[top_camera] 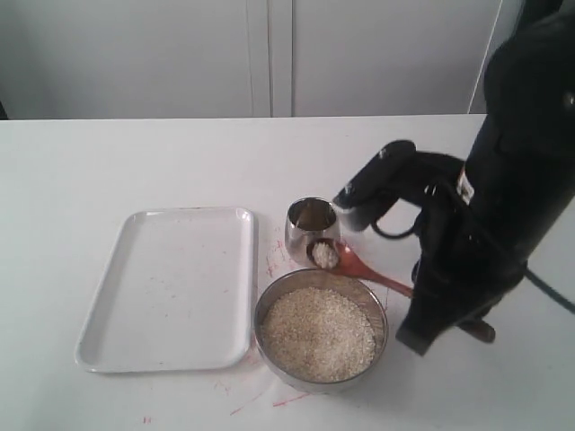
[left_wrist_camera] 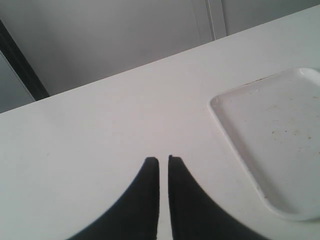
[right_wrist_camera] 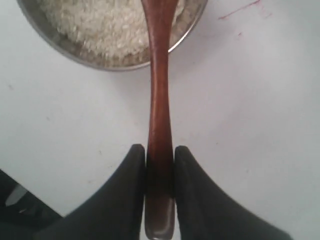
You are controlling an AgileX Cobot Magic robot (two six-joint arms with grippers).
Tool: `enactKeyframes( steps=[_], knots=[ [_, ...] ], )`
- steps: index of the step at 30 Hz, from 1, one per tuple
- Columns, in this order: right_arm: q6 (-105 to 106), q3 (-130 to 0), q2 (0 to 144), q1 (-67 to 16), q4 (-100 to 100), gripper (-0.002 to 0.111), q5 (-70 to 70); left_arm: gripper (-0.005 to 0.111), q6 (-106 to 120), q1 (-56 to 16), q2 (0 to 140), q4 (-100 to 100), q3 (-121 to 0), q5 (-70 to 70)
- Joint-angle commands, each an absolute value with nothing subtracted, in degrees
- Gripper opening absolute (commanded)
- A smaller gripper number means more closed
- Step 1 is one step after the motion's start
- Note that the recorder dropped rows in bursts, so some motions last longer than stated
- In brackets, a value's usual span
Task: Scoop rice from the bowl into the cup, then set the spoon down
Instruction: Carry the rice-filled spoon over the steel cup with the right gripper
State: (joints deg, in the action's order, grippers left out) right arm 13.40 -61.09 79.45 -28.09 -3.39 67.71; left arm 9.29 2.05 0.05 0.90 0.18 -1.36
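The steel bowl (top_camera: pixel 382 314) near the table's front is filled with off-white rice (top_camera: pixel 316 334). Just behind it stands the small steel cup (top_camera: pixel 312 224). The reddish-brown wooden spoon (top_camera: pixel 359 268) hangs between them, its oval end heaped with rice (top_camera: pixel 324 255) right at the cup's near side. In the right wrist view my right gripper (right_wrist_camera: pixel 160 150) is shut on the spoon (right_wrist_camera: pixel 160 100) near the handle's end, with the bowl (right_wrist_camera: pixel 65 47) beyond. In the exterior view the black right arm (top_camera: pixel 503 197) hides those fingers. My left gripper (left_wrist_camera: pixel 163 160) is slightly open and empty above bare table.
A white rectangular tray (top_camera: pixel 171 287) lies left of the bowl and cup; its corner (left_wrist_camera: pixel 270 130) shows in the left wrist view. Thin red marks (top_camera: pixel 269 400) streak the table by the bowl. A pale wall stands behind the table.
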Motion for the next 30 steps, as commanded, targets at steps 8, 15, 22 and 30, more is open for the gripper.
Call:
enactKeyframes(
  steps=[8, 15, 22, 30],
  knots=[
    [18.2, -76.5, 89.5, -15.2, 0.9, 0.0, 70.0, 0.014, 9.2, 2.0, 0.0, 0.5, 0.0, -1.2],
    [18.2, -82.6, 97.6, -15.7, -3.4, 0.0, 70.0, 0.014, 9.2, 2.0, 0.0, 0.5, 0.0, -1.2],
    [17.8, -82.7, 100.1, -21.3, -14.1, 0.0, 70.0, 0.014, 9.2, 2.0, 0.0, 0.5, 0.0, -1.2],
    [16.0, -82.7, 100.8, -25.6, -22.4, 0.0, 68.9, 0.014, 9.2, 2.0, 0.0, 0.5, 0.0, -1.2]
  ],
)
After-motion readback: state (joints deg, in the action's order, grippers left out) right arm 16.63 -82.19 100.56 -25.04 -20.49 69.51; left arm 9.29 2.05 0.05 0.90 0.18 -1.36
